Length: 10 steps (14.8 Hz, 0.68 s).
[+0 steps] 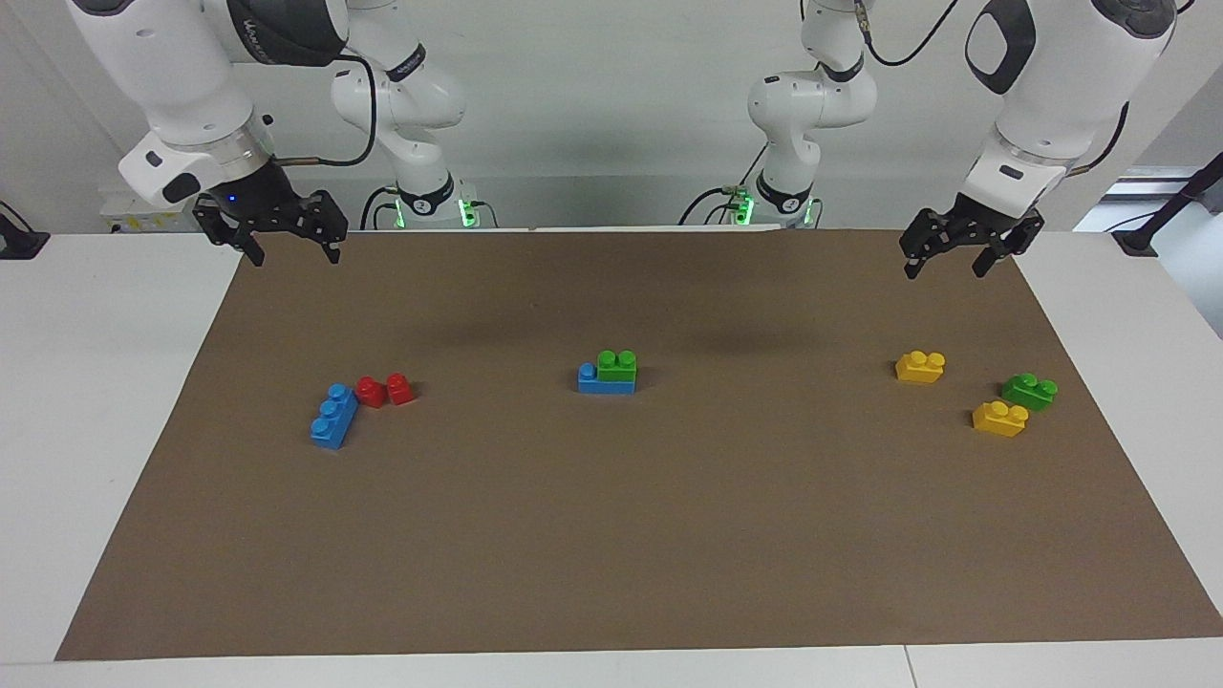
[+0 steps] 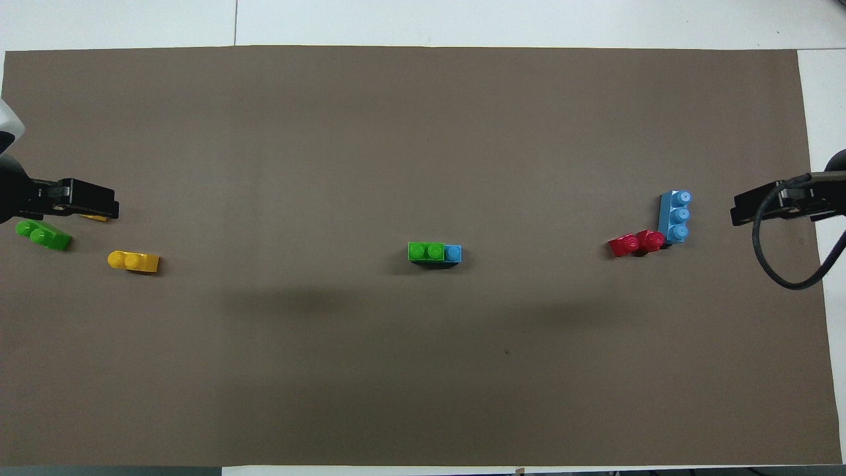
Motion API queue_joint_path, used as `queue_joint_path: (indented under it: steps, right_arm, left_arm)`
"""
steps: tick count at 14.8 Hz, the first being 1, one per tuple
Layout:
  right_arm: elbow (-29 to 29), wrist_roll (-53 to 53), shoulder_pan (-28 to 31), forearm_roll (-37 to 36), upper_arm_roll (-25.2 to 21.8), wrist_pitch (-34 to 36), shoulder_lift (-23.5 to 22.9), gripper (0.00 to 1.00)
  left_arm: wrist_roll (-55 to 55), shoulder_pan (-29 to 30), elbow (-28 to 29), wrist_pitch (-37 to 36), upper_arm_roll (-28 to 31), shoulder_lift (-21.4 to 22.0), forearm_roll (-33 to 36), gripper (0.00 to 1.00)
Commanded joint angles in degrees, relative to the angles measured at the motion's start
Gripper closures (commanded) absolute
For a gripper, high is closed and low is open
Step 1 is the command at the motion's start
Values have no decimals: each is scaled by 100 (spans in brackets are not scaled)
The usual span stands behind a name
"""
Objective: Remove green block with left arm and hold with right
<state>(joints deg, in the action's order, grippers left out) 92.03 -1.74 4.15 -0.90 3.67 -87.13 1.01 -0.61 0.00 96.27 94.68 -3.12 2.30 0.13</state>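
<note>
Jaws open and empty on both grippers; I next lower left gripper [image 1: 959,256] onto green block [image 1: 617,364], right gripper [image 1: 284,242] pinning blue brick [image 1: 602,380].

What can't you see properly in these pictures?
- Overhead view: one yellow brick is mostly hidden under the left gripper.
- Overhead view: both arms are cut off by the edges.
- Both views: the blue brick is partly covered by the green block stacked on it.
</note>
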Motion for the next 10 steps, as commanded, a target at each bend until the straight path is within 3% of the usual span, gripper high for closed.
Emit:
queue_joint_path:
  steps: [1,10]
  right_arm:
    - [105,69,86,-15,54,56,93,0]
    - [105,78,95,-24,54,-103,92,0]
  left_arm:
    - [17,35,-117,-99,-39,-20,57,0]
    - [61,17,76,-116,-39,112,48,0]
